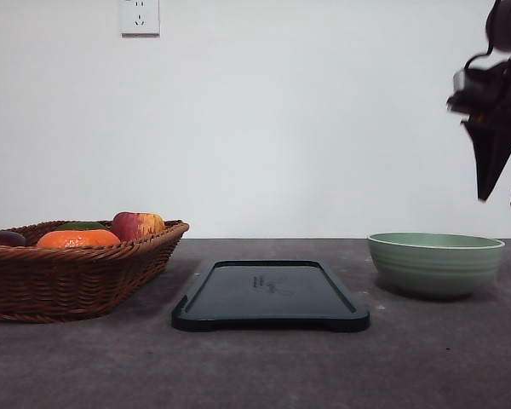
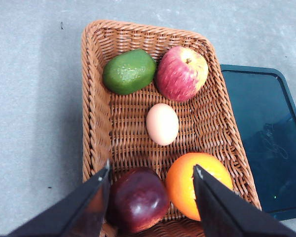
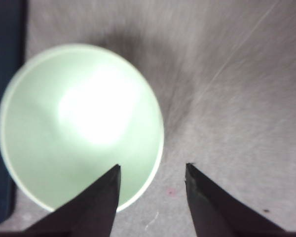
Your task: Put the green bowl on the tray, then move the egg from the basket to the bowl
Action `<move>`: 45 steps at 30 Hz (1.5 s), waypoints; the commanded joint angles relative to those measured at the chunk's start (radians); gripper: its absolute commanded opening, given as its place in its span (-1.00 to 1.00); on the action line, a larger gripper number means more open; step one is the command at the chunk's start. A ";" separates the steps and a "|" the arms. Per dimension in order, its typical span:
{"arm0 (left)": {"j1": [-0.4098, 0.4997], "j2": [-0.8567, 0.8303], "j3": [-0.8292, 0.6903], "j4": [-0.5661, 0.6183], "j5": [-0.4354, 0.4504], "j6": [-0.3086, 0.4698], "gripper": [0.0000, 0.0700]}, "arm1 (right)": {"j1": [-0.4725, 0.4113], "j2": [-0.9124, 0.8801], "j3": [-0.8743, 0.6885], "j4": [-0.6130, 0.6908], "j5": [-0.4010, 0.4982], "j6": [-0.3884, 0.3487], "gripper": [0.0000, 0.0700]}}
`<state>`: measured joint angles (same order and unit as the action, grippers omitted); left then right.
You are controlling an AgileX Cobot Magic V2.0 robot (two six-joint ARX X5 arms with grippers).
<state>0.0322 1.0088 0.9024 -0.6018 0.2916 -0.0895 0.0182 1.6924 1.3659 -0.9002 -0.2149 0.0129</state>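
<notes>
**Bowl waits right of the tray; egg lies in the basket**

A grey table [image 1: 264,375] stands before a plain white wall with a socket [image 1: 139,16] high up. In the middle lies the tray [image 1: 271,295], dark and flat, bare on top. To its right, a little apart, sits the green bowl [image 1: 435,263], upright on the table and not on the tray. To the tray's left stands the basket [image 1: 68,273], brown wicker.

Seen from the left wrist, the basket [image 2: 96,123] holds the egg [image 2: 162,124] near its middle, touching no fruit. Around it lie a green avocado [image 2: 129,71], a red-yellow apple [image 2: 181,73], an orange tangerine [image 2: 197,184] and a dark red plum [image 2: 138,199]. The left gripper [image 2: 151,175] hovers above the basket's end with its fingers spread, holding nothing.

The right gripper [image 1: 502,199] hangs just above the bowl in the front view. From its wrist, the right gripper [image 3: 152,168] has its fingers apart over the rim of the bowl [image 3: 79,123], grasping nothing. The picture there is blurred.
</notes>
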 commanded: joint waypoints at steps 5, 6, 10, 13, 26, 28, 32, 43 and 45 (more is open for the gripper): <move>-0.001 0.007 0.024 0.012 0.005 0.014 -0.06 | 0.019 0.083 0.021 0.038 0.006 -0.014 -0.29; -0.001 0.007 0.024 0.012 0.005 0.014 -0.06 | 0.021 0.091 0.021 0.043 0.006 -0.014 -0.29; -0.001 0.007 0.024 0.011 0.005 0.014 -0.06 | 0.026 0.118 0.021 0.063 0.013 -0.014 -0.29; -0.001 0.007 0.024 0.011 0.005 0.014 -0.06 | 0.026 0.131 0.021 0.069 0.029 -0.014 -0.32; -0.001 0.007 0.024 0.012 0.005 0.014 -0.06 | 0.026 0.171 0.040 0.057 0.039 -0.016 -1.00; -0.001 0.007 0.024 0.011 0.005 0.014 -0.06 | 0.026 0.171 0.078 -0.001 0.037 -0.014 -1.00; -0.001 0.007 0.024 0.012 0.005 0.014 -0.06 | 0.037 0.171 0.197 -0.146 0.028 -0.014 -1.00; -0.001 0.008 0.024 0.015 0.005 0.014 -0.06 | 0.212 0.181 0.444 -0.253 0.015 0.037 -1.00; -0.001 0.008 0.024 0.016 0.005 0.014 -0.06 | 0.251 0.197 0.456 -0.243 0.005 0.055 -1.00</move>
<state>0.0322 1.0088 0.9024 -0.5975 0.2916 -0.0895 0.2574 1.8532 1.7970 -1.1483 -0.2041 0.0382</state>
